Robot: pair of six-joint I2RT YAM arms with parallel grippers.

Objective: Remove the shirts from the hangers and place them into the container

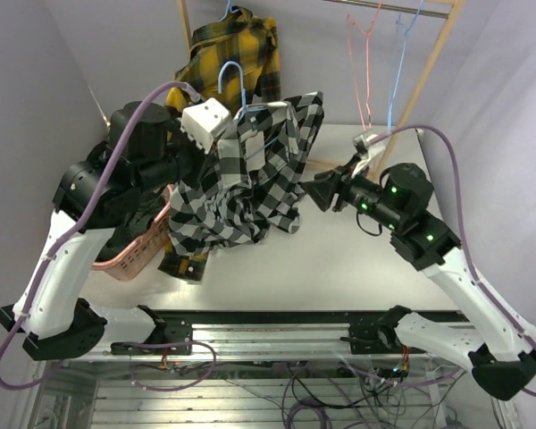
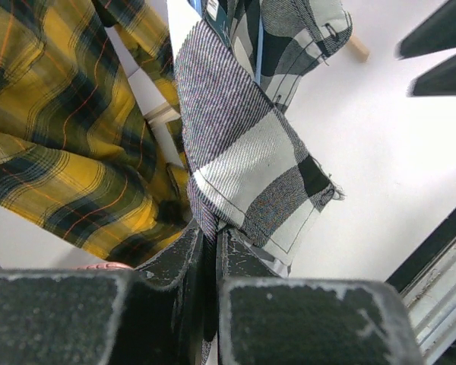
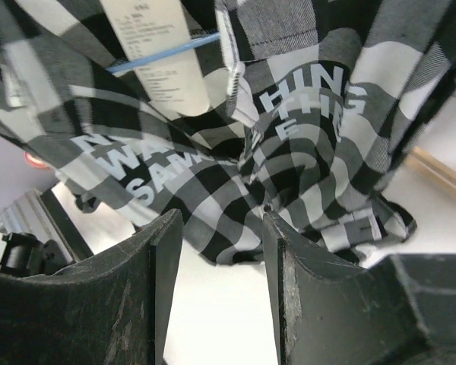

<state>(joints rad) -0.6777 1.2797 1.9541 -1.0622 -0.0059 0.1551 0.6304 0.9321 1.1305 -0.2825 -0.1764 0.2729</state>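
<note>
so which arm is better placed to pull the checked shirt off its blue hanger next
Probably the right. The left hand is already shut on the checked shirt, holding it up, while the right hand is open, empty and facing the cloth below the blue hanger.

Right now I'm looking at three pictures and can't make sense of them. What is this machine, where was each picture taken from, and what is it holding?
These are two robot arms bolted to the near edge of a white table. The wide picture looks down from above and behind them; the other two come from small cameras on each arm's wrist.

The left tool is shut on a fold of the black-and-white checked shirt, which hangs from a light blue hanger with its lower part clear of the table. The right tool is open and holds nothing, pointing at the same shirt with its white lettering.

A yellow-and-black plaid shirt hangs behind on a wooden rack, beside two empty hangers. A pink laundry basket sits under the left arm.
</note>
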